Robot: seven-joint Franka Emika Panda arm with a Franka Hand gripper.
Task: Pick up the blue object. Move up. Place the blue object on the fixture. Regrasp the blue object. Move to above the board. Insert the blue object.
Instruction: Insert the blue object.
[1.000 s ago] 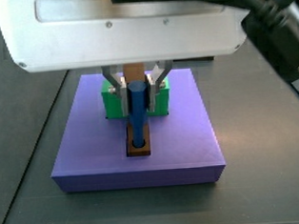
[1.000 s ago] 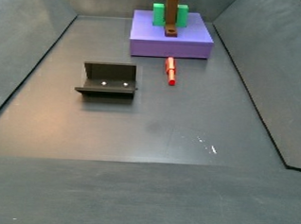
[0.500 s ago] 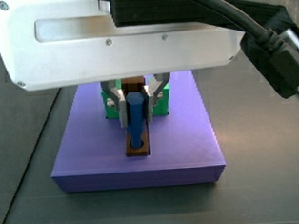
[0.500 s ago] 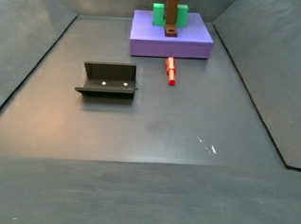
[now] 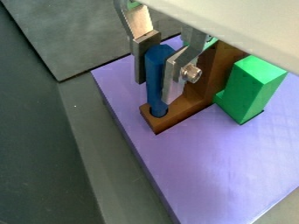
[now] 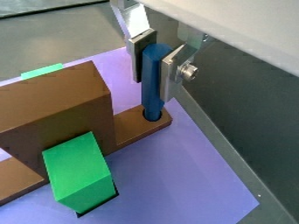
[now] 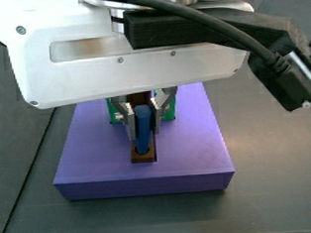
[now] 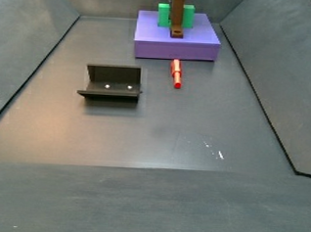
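I had the fixture (image 8: 113, 82) sitting at the left of the floor, empty, well apart from the board (image 8: 177, 43) at the far edge. A red stick (image 8: 176, 72) lay on the floor just in front of the board. Over on the board, the end effector (image 5: 165, 59) hung directly above the brown bar (image 5: 184, 107), beside the green block (image 5: 247, 90). The blue object (image 5: 156, 77) stood upright, long axis vertical, its lower tip already in the bar's round hole, so I judged the remaining move to be straight down. Both wrist views showed the silver fingers (image 6: 170, 68) pressed flat against the blue object's sides: the end effector was clamped on it, nearly closed, touching nothing else that I could see.
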